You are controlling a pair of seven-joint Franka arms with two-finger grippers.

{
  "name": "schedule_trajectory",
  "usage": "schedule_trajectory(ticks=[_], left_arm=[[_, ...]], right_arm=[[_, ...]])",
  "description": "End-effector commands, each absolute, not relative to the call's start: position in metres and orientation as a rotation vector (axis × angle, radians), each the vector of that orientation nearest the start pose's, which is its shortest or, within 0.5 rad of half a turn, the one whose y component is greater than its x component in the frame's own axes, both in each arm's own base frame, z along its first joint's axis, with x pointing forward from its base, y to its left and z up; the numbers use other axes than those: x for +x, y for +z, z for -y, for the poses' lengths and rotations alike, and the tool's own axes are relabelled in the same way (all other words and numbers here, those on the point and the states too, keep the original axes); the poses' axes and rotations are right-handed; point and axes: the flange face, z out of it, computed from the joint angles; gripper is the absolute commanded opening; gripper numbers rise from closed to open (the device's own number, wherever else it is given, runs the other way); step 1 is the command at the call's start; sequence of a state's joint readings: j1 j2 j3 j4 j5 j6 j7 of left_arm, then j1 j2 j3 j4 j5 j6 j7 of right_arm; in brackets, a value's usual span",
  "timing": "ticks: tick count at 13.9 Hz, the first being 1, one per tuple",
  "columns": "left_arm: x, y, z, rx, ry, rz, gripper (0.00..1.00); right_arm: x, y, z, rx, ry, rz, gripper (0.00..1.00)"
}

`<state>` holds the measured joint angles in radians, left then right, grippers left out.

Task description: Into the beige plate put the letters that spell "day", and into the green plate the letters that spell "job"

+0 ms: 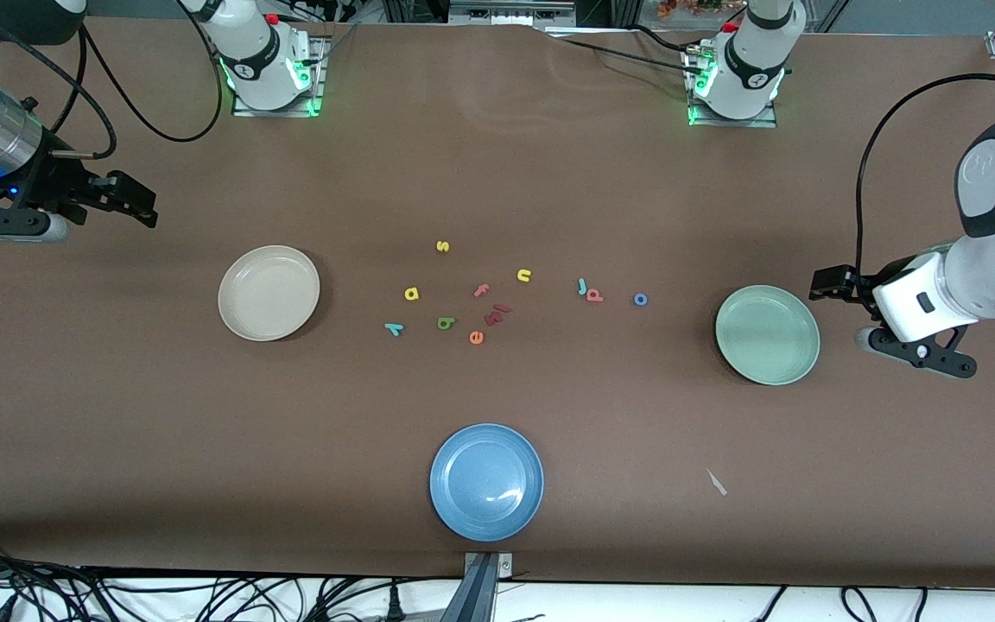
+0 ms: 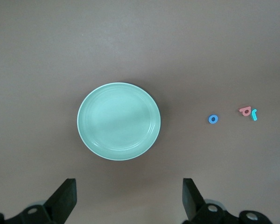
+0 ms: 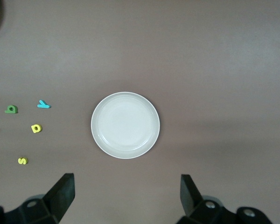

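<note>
The empty beige plate [image 1: 269,293] [image 3: 125,125] lies toward the right arm's end, and the empty green plate [image 1: 767,334] [image 2: 119,121] toward the left arm's end. Between them on the table lie the yellow a [image 1: 412,294], teal y [image 1: 394,328] and green d [image 1: 446,323]. Closer to the green plate are the teal j [image 1: 582,286], pinkish b [image 1: 594,295] and blue o [image 1: 640,299]. My right gripper [image 1: 130,200] [image 3: 126,196] hangs open over bare table beside the beige plate. My left gripper [image 1: 827,285] [image 2: 129,198] hangs open beside the green plate. Both hold nothing.
Among the letters also lie a yellow s [image 1: 442,246], yellow n [image 1: 524,276], pink f [image 1: 482,290], orange e [image 1: 476,338] and small red pieces [image 1: 496,314]. An empty blue plate [image 1: 486,481] sits nearer the front camera. A white scrap [image 1: 716,482] lies on the brown table.
</note>
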<state>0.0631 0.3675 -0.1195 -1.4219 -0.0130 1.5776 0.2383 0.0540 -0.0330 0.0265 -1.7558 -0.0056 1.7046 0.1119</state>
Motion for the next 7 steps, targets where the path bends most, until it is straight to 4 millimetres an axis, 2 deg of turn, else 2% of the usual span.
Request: schedule_trajectory(ticks=[1,7], left_arm=[[0.6447,0.4761,0.0280,-3.158,0.335,-0.445,0.99],[0.6451,0.4769,0.0271,-3.160,0.330,-0.443,0.99]], right_arm=[[0.5471,0.5701,-0.0456,-3.135,0.006,-0.050,1.00],[0.5464,0.5707,-0.0455,-3.135,0.008,-0.050,1.00]])
